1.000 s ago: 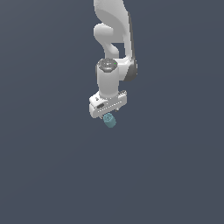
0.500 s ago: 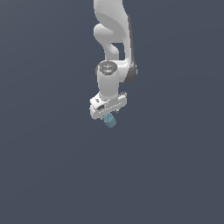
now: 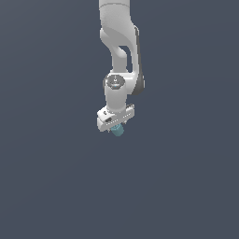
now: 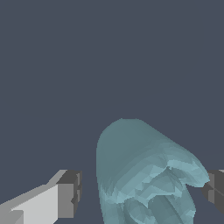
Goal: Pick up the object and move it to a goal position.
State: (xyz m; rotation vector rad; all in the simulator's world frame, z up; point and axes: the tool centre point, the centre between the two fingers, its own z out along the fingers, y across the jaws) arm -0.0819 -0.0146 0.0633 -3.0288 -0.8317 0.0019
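The object (image 3: 119, 131) is a small teal-blue lumpy blob lying on the dark grey floor, right under the white arm's hand. My gripper (image 3: 116, 126) is open and hangs straight over it, so only the blob's top part is hidden in the exterior view. In the wrist view the object (image 4: 144, 170) fills the space inside my gripper (image 4: 142, 190). One grey fingertip (image 4: 70, 192) stands a small gap away from it. The other fingertip (image 4: 215, 189) is at the blob's edge, and whether it touches cannot be told.
The floor (image 3: 56, 186) is a plain, flat dark grey surface on all sides. No other object, container or edge is in view, and no goal marker shows.
The arm has come down a little, bringing the hand lower over the object. The blob has stayed where it was.
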